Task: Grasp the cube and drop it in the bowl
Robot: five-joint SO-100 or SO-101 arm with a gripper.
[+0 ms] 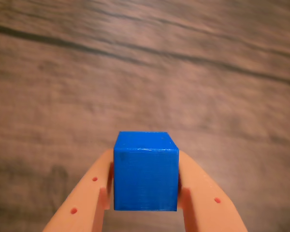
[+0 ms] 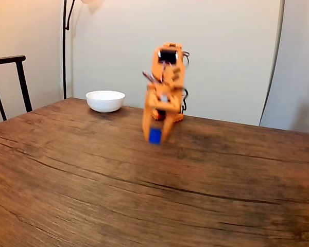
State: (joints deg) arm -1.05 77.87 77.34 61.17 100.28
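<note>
Wrist view shows us the orange fingers (image 1: pixel 188 193) pinching the blue cube (image 1: pixel 145 171) by opposite flat faces above the bench (image 2: pixel 92 175), probably light and rigid, with the white bowl (image 2: pixel 105 100) well apart.

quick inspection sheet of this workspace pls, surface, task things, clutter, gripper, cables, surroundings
surface: wooden table, dark grain lines, bare around the arm.
job's things: blue cube held off the table between the gripper's fingers; white bowl standing far back on the table, left of the arm in the fixed view, nothing seen in it.
clutter: nothing seen.
grippers: orange gripper shut on the cube, pointing down; picture blurred around it.
cables: wires looped at the arm's upper joints.
surroundings: pale wall, dark chair at the left, lamp pole behind the bowl.
</note>
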